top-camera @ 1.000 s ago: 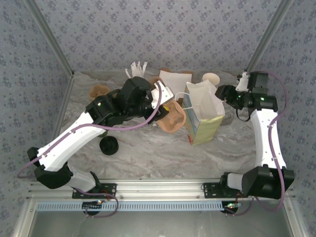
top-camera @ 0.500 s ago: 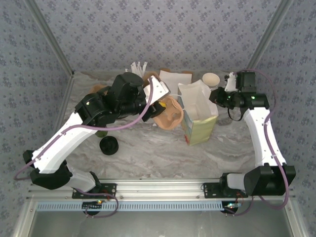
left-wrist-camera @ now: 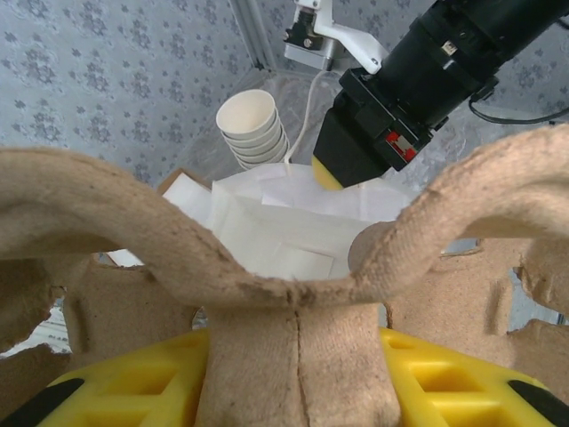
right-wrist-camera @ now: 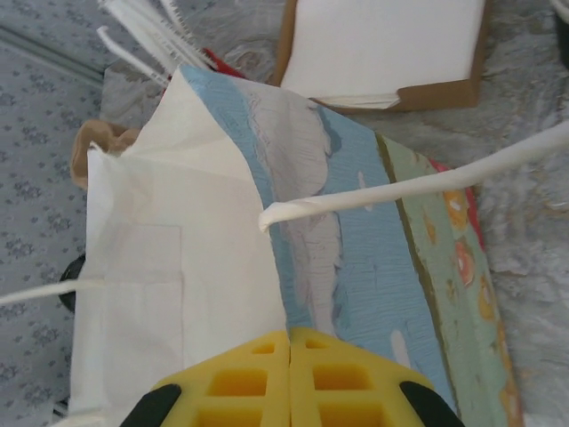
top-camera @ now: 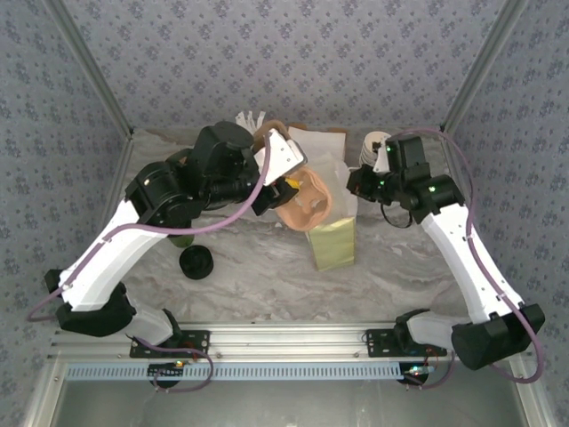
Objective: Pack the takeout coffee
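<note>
1. At your left gripper, the fingers are clamping the pulp cup carrier, which is in the air by the paper bag's open top.
2. Your right gripper is pinching the paper bag's rim, fingers together.
3. Your olive cup is sitting on the table under the left arm, just behind the black lid.

Yellow fingers closed on paper bag rim, string handle across, napkin tray beyond

- Robot test booth, staged as a café corner.
- Flowered wallpaper panels between metal posts.
- Marble-look counter, stacked paper cups, arms bolted to an aluminium rail.
</note>
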Motion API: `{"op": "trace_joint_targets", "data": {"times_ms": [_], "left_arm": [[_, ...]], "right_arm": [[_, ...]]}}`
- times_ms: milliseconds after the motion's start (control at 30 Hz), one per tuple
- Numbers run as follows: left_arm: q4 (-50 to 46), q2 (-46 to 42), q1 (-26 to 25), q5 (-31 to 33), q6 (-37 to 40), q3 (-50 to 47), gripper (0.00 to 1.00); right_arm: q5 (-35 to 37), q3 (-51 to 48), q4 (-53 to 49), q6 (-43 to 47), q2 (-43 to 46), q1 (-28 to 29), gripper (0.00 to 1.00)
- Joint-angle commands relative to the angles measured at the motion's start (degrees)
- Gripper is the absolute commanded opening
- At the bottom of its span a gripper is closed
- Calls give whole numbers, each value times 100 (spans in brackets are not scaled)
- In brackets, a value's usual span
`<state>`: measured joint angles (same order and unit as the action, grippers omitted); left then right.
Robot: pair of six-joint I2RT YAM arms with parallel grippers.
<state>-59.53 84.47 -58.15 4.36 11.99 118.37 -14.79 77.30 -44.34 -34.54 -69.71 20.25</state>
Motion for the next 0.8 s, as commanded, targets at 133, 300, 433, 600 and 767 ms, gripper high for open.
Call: {"op": "trace_joint_targets", "data": {"times_ms": [133, 300, 433, 600, 767], "left_arm": [[-373, 66, -12, 31, 68, 147, 42], [-445, 88, 80, 3, 88, 75, 42], [-672, 252, 93, 128, 144, 136, 42], [-838, 331, 141, 177, 240, 152, 42], [-1001, 383, 215, 213, 337, 126, 42]], "right_arm": [[742, -216, 533, -649, 291, 579, 7], [824, -346, 724, -775, 317, 838, 7], [899, -301, 795, -862, 299, 1087, 7], [959, -191, 732, -839, 248, 1288, 7], [847, -230, 783, -876, 256, 1388, 7]]}}
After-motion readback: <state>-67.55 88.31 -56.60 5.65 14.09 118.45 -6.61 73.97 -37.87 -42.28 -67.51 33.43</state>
